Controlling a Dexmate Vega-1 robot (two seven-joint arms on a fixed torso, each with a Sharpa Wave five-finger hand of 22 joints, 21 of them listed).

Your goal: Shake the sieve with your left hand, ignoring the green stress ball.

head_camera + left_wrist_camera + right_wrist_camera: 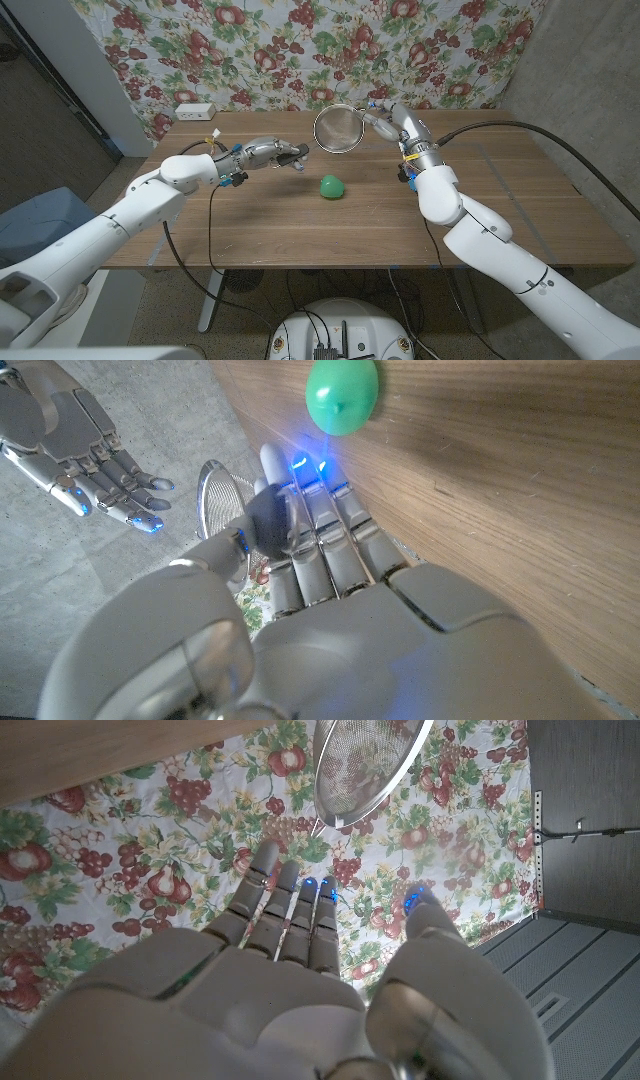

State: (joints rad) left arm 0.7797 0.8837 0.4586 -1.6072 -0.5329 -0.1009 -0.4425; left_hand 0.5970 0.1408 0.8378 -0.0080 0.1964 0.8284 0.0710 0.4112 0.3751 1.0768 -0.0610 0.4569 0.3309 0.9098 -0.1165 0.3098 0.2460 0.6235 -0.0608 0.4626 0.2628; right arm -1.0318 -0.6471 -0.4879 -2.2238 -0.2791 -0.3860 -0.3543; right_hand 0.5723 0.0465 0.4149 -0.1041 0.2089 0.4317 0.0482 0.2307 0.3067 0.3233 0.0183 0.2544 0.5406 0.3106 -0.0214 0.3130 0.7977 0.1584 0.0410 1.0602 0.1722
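A round metal mesh sieve (338,128) hangs in the air over the far middle of the wooden table (500,210), its bowl standing on edge. My left hand (270,153) reaches toward it from the left and grips its handle between the thumb and the fingers. In the left wrist view the sieve (222,495) shows just beyond the thumb of my left hand (330,590). My right hand (383,115) hovers close to the right of the bowl, fingers spread, holding nothing. In the right wrist view the sieve (365,765) is apart from my right hand (300,950). The green stress ball (332,187) lies on the table below the sieve.
A white box (194,111) sits at the table's back left corner. A black cable (520,125) runs across the right side of the table. A floral cloth (300,40) hangs behind. A blue bin (40,220) stands on the floor at the left.
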